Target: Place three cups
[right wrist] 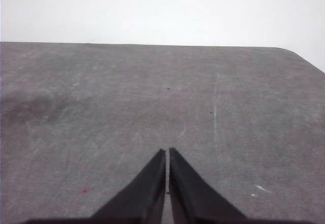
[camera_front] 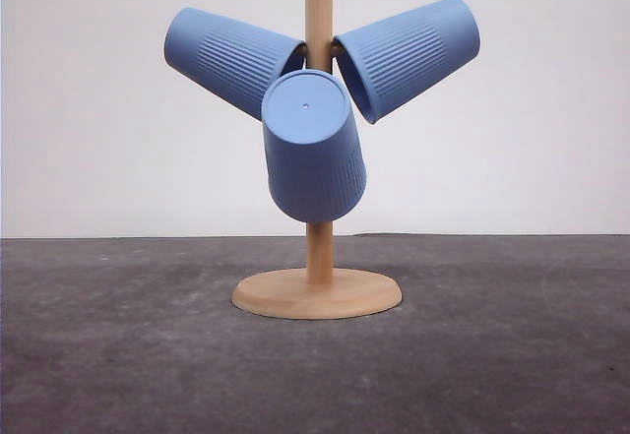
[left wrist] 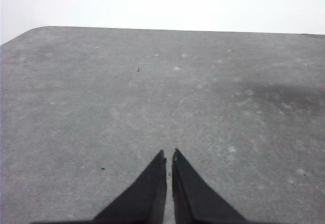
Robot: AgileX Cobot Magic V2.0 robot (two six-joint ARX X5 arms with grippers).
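Note:
Three light-blue ribbed cups hang upside down on a wooden peg stand (camera_front: 318,292) in the front view. One cup (camera_front: 232,58) tilts out to the left, another cup (camera_front: 409,55) tilts out to the right, and the third cup (camera_front: 313,149) points toward the camera with its flat base showing. My left gripper (left wrist: 168,155) is shut above bare grey table, nothing between its black fingers. Over bare table as well, my right gripper (right wrist: 168,153) is shut and holds nothing.
The stand's round wooden base rests on the dark grey table (camera_front: 492,355), with a white wall behind. The table's far edge and a rounded corner (left wrist: 30,31) show in the left wrist view, another corner (right wrist: 299,56) in the right wrist view.

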